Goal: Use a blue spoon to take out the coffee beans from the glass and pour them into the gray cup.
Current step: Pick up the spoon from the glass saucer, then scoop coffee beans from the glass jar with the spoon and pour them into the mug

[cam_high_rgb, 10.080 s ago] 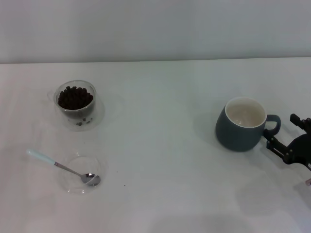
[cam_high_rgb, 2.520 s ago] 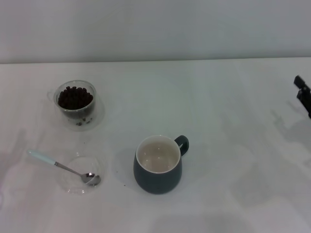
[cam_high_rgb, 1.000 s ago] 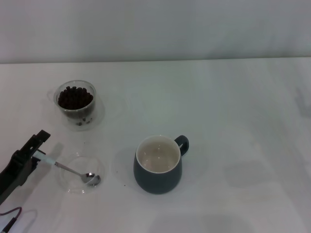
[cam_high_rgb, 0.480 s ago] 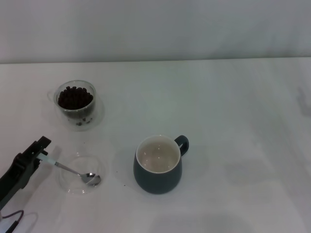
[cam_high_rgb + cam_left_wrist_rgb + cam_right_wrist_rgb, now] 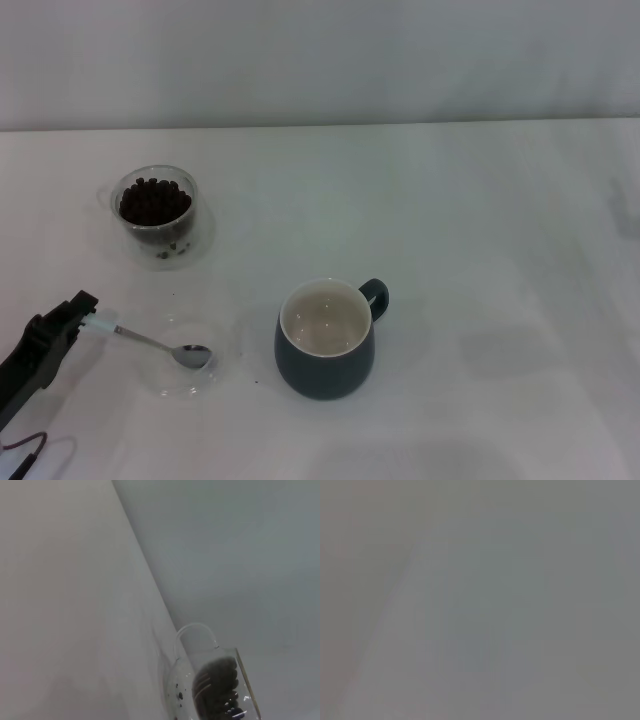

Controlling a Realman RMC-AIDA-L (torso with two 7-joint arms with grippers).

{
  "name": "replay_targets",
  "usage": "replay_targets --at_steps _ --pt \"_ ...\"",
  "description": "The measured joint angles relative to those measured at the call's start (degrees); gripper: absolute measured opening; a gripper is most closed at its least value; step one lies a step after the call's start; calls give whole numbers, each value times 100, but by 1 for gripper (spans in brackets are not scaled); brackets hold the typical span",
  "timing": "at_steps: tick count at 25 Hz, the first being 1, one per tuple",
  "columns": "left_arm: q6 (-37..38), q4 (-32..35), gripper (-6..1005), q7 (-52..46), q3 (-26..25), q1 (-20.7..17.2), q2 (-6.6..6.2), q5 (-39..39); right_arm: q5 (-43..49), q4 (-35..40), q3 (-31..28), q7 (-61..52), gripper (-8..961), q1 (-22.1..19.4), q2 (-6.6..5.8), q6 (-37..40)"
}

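Observation:
My left gripper (image 5: 83, 319) is at the table's front left, shut on the pale-blue handle end of the blue spoon (image 5: 150, 342). The spoon's silver bowl hangs just above a flat clear dish (image 5: 218, 368). The glass (image 5: 157, 232) stands behind it at the back left, filled with dark coffee beans (image 5: 155, 200). The left wrist view also shows the glass (image 5: 182, 687) and the coffee beans (image 5: 216, 679) inside it. The gray cup (image 5: 322, 368) stands at the centre front, its cream inside bare and its handle turned to the back right. My right gripper is out of view.
The white table (image 5: 480, 250) ends at a pale wall at the back. A few stray beans lie at the bottom between the glass's walls. A dark cable (image 5: 25, 448) loops from my left arm.
The spoon has lifted off the dish and shifted a little right in my left gripper. Earlier the gray cup was moved from the right to the centre front and the right arm withdrew.

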State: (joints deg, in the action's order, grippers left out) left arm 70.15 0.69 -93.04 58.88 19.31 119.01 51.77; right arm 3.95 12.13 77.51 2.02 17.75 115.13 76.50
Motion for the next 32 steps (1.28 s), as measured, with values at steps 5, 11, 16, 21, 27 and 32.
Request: replay_targets --at_steps 5,11,16,21,27,32 --pt "8 17 139 -7 2 2 -10 -1 0 0 14 0 510 0 0 1" --pt "294 316 132 14 25 -184 -31 11 7 -6 12 7 509 0 0 -3" --pt "615 945 135 16 8 -561 -45 15 13 -15 30 54 509 0 0 -4" --pt "845 1641 135 -53 -11 -853 -130 -4 48 -37 39 63 508 0 0 -4" --pt "855 1950 134 -235 -39 -634 -549 -9 62 -97 194 63 508 23 8 20" --pt "634 1933 133 -490 -80 -163 -1013 83 53 -51 501 25 508 81 17 10"
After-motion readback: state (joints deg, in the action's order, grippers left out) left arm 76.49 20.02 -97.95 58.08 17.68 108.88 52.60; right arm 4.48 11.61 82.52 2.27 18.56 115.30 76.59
